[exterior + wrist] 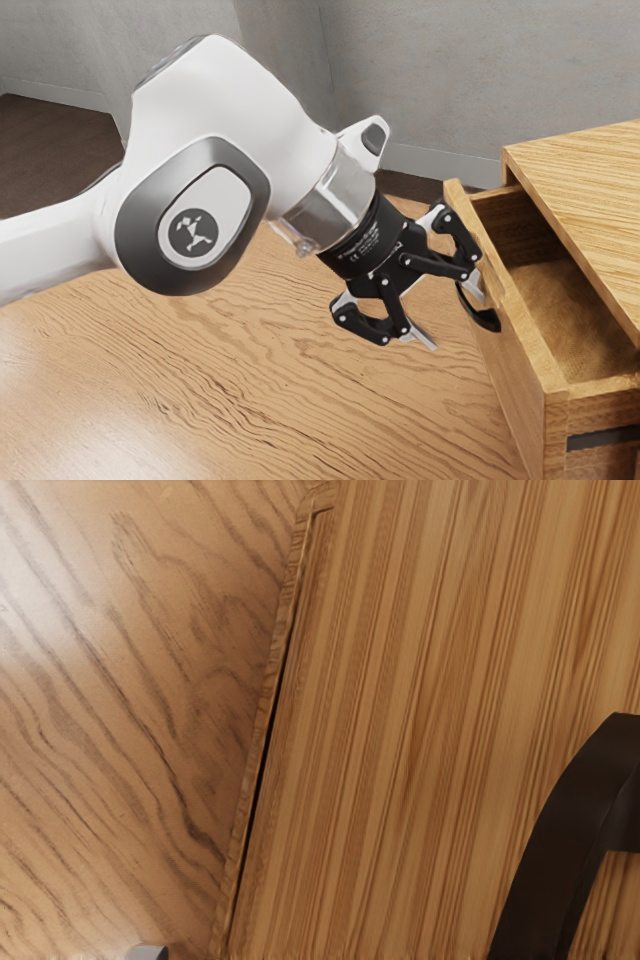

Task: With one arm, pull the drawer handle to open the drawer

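Wooden drawer [515,350] pulled partly out, jaws spread beside black handle [489,319].

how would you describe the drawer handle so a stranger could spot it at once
Find the light wooden cabinet at the exterior view's right, with its top drawer pulled partly out. On that drawer's striped wood front sits a black curved bar handle, next to the black two-finger gripper. It is the one smooth dark arch against pale wood, unlike the jointed, silver-tipped gripper.

Exterior view looks down from beside the arm [210,170], toward the drawer [560,330]; wrist view faces the drawer front [430,730], very near; both share the handle [488,318].
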Motion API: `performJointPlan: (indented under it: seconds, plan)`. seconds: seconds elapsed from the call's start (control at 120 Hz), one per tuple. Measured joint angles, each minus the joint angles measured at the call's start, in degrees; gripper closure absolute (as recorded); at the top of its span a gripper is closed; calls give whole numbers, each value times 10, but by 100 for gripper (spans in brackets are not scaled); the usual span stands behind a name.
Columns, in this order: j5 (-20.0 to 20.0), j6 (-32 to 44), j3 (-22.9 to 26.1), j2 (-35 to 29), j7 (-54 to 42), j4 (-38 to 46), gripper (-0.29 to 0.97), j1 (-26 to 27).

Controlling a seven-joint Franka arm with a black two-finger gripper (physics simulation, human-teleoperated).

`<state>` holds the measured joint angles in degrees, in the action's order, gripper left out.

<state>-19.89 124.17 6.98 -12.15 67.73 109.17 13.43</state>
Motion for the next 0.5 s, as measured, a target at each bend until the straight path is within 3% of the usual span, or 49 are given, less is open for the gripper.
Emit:
performJointPlan:
  seconds: [0.5]
  plan:
    - [1,-17,-49,-93,1,86,32,7]
